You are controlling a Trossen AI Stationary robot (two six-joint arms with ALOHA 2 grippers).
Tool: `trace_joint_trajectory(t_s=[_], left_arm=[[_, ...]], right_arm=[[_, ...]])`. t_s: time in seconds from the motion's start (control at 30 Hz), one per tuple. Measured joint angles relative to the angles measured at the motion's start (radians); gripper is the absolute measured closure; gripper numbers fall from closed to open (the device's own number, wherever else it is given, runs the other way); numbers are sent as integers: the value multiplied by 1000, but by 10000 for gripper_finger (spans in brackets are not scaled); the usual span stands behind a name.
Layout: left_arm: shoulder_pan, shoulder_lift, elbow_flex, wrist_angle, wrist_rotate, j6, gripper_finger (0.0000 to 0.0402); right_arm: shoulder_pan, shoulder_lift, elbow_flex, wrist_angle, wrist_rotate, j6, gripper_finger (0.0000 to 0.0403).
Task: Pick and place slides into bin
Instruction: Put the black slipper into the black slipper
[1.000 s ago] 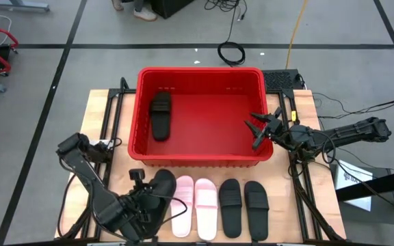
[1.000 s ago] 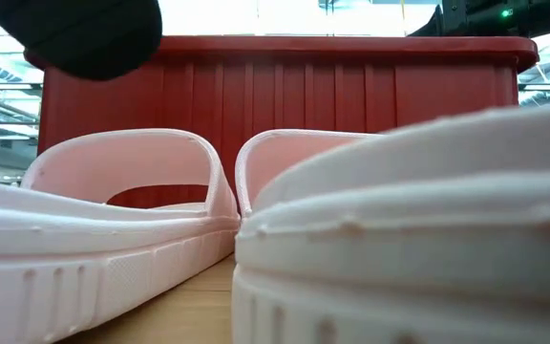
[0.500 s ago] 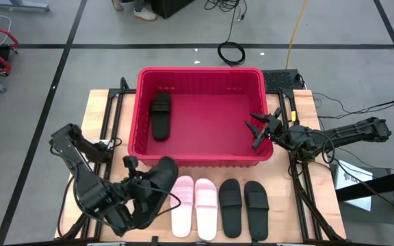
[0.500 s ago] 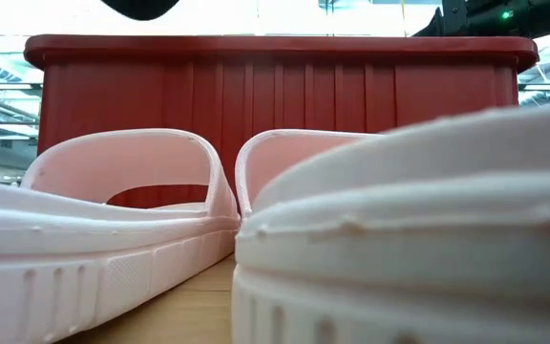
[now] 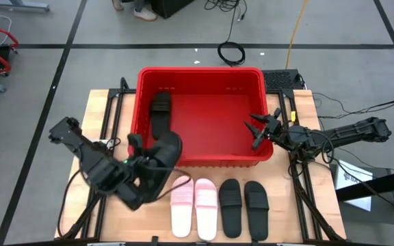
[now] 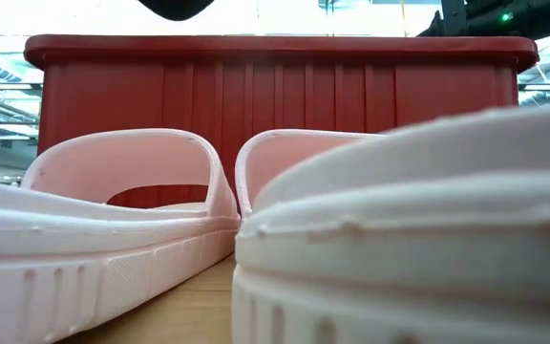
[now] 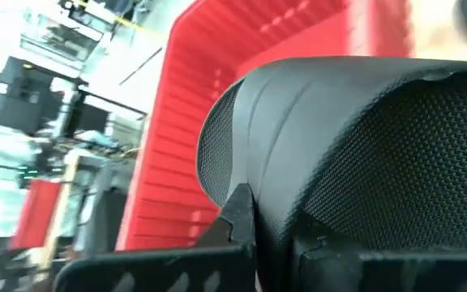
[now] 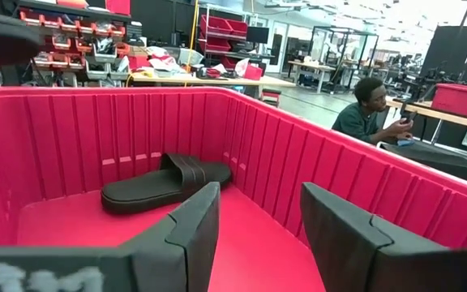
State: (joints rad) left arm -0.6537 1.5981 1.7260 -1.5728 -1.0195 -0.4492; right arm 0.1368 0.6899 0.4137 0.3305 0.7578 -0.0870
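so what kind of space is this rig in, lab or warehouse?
Looks like a robotics lab or workshop rather than a warehouse: shelves of red parts bins, workbenches with a seated person behind, and cables on a grey floor marked with black tape lines.

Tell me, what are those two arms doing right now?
Left end effector shut on black slide, lifted at the red bin front wall. Right end effector open, over bin's right side. Nothing in the way.

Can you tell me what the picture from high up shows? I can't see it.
The left pincer holds a black slide at the red bin's front edge. One black slide lies inside; two pink and two black wait on the table.
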Motion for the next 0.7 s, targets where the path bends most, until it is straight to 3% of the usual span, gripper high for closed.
trace_joint_trajectory(t_s=[0.2,0.7], left_arm=[[135,-12,0,2,-37,144,389],[493,-54,-3,4,-53,313,397]], right_arm=[[0,0,0,0,0,-14,238],[-32,-1,0,1,5,-26,238]])
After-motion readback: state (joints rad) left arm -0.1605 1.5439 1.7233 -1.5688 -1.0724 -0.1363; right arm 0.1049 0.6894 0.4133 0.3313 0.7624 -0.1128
